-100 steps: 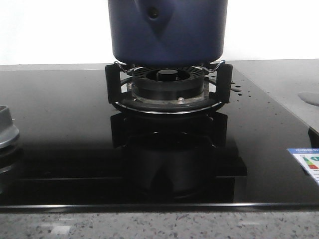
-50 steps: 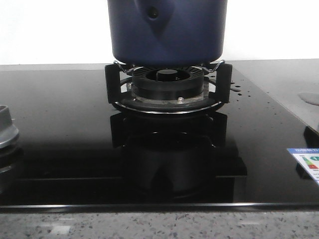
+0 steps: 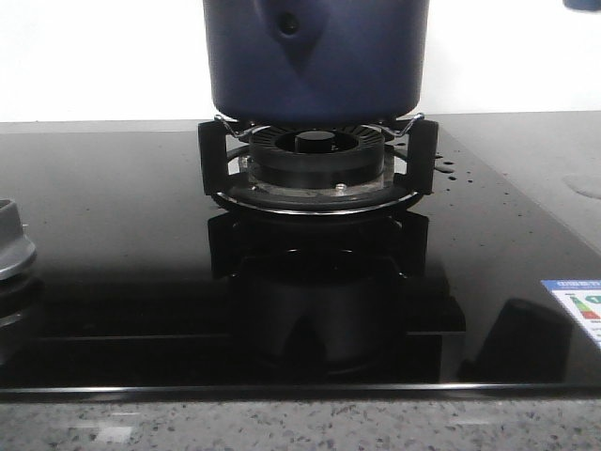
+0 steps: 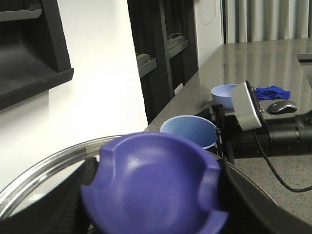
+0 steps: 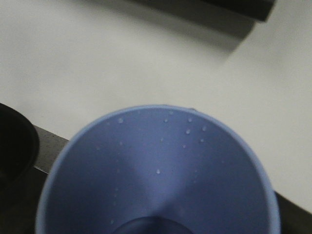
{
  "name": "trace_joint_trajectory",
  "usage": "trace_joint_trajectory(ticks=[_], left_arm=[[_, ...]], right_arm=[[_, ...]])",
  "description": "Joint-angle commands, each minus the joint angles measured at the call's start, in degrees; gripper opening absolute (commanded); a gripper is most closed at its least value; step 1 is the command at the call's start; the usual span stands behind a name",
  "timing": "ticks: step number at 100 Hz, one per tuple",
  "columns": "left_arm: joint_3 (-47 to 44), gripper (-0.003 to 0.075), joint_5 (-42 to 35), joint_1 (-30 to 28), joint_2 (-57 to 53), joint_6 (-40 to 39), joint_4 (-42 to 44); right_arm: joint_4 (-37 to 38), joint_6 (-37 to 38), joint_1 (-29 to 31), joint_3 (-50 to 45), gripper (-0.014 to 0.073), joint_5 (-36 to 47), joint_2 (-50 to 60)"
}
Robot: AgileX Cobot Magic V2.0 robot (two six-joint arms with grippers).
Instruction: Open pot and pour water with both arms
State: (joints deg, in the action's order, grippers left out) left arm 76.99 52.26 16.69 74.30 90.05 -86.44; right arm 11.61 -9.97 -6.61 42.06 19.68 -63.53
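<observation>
- Right now: left pincer (image 4: pixel 155 195) clamped across the purple-blue knob (image 4: pixel 156 180) of the lid (image 4: pixel 34 178), dark fingers (image 4: pixel 73 207) on both sides of the knob. Glass lid with a metal rim, apparently lifted clear of the pot, though the wrist view alone can't confirm it.
- Right pincer (image 4: pixel 222 134) right beside the blue cup (image 4: pixel 187 129), probably carrying it. Fingertips hidden, so can't tell whether closed on it.
- From the right wrist: cup (image 5: pixel 161 180) seen from above, mouth up, droplets on the inner wall. Water level too unclear to call.
- Pot (image 3: pixel 315 56) standing upright on the burner grate (image 3: pixel 315 164), middle of the black hob (image 3: pixel 113 235). Top cut off in the front view, so opening not visible there.
- Step judged: lid off, cup on its way to the pot for pouring.
- To do it well: hold the lid off to the side and level, well away from the pot mouth. Bring the cup rim over the opening before tipping. Tip slowly, since droplets (image 3: pixel 447 169) already sit on the glass by the grate.
- Possible obstacles: lid rim and cup close together in the left wrist view, so collision risk between arms.
- Around on the table: blue bowl (image 4: pixel 223 95), computer mouse (image 4: pixel 282 106), blue cloth (image 4: pixel 271 91), all beyond the cup. Grey metal piece (image 3: pixel 13 246) at the hob's left edge, label sticker (image 3: pixel 575 308) at its right. None in the pouring path.
</observation>
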Motion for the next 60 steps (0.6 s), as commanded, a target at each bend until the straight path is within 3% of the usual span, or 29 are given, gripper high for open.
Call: trace_joint_trajectory(ticks=[1, 23, 60], left_arm=[[1.88, 0.0315, -0.72, -0.09, -2.88, -1.07, -5.26], [1.88, 0.0315, -1.12, -0.13, -4.36, -1.56, -4.95], [1.88, 0.0315, -1.12, -0.13, -7.04, -4.93, -2.33]], right_arm=[[5.99, -0.48, -2.11, 5.93, 0.0202, 1.1, 1.17], [16.43, -0.48, -7.85, 14.79, 0.0202, -6.17, -2.36], [29.41, -0.48, -13.25, 25.78, 0.0195, -10.75, -10.75]])
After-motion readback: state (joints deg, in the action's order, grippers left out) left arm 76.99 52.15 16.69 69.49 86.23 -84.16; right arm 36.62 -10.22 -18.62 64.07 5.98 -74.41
